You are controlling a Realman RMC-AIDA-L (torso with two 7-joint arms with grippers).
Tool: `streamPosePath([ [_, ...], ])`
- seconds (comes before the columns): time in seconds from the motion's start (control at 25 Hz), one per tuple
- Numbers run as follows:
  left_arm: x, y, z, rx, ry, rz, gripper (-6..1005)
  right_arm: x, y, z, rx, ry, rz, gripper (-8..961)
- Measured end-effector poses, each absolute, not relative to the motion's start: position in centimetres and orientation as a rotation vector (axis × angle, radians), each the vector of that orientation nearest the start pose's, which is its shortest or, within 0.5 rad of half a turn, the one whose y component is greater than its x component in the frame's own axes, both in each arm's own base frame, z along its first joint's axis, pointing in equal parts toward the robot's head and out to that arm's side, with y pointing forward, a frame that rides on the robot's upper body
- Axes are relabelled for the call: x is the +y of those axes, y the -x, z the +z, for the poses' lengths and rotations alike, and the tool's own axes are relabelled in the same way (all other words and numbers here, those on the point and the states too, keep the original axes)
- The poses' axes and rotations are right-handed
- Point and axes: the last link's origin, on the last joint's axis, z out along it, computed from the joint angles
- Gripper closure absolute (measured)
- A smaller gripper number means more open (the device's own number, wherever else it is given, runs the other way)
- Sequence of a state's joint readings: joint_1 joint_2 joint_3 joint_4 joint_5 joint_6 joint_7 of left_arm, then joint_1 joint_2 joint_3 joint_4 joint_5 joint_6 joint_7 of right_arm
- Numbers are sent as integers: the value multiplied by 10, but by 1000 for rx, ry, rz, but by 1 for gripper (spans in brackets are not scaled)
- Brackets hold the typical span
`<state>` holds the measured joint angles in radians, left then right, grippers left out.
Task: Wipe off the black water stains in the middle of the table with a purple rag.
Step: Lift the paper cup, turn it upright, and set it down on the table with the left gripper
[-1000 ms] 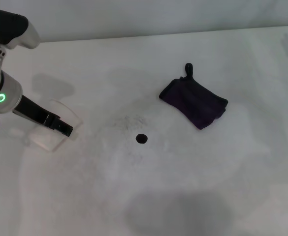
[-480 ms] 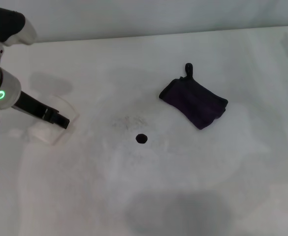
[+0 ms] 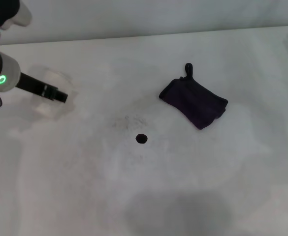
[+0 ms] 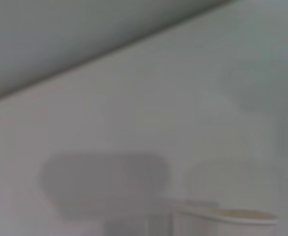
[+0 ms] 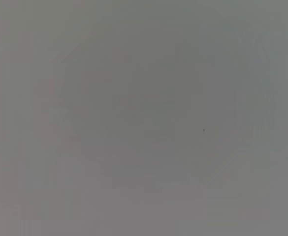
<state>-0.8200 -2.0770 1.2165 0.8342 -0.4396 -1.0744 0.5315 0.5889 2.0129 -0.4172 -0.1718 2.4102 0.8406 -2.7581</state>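
Note:
The purple rag lies folded on the white table, right of centre, with its loop tab at the far corner. The black water stain is one small round dot in the middle, nearer me and left of the rag. My left gripper is at the far left, well away from both, shut on a white paper cup. The cup's rim also shows in the left wrist view. My right gripper is out of view; its wrist view shows only plain grey.
A faint grey speckled smudge lies just behind the black dot. The table's far edge meets a grey wall. A soft shadow falls on the near middle of the table.
My left gripper has moved away from me and slightly left, and has closed on the white paper cup. The rag and the black dot have not moved.

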Motion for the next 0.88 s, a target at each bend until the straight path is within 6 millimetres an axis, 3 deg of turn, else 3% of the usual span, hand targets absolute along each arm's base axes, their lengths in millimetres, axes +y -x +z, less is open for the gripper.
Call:
streamPosePath([
  [0.48, 430, 229, -15, -932, 2162, 38, 306, 395, -374, 92, 740, 1271, 595, 82],
  [0.88, 407, 247, -42, -666, 2027, -118, 307, 397, -372, 92, 734, 1279, 598, 82],
])
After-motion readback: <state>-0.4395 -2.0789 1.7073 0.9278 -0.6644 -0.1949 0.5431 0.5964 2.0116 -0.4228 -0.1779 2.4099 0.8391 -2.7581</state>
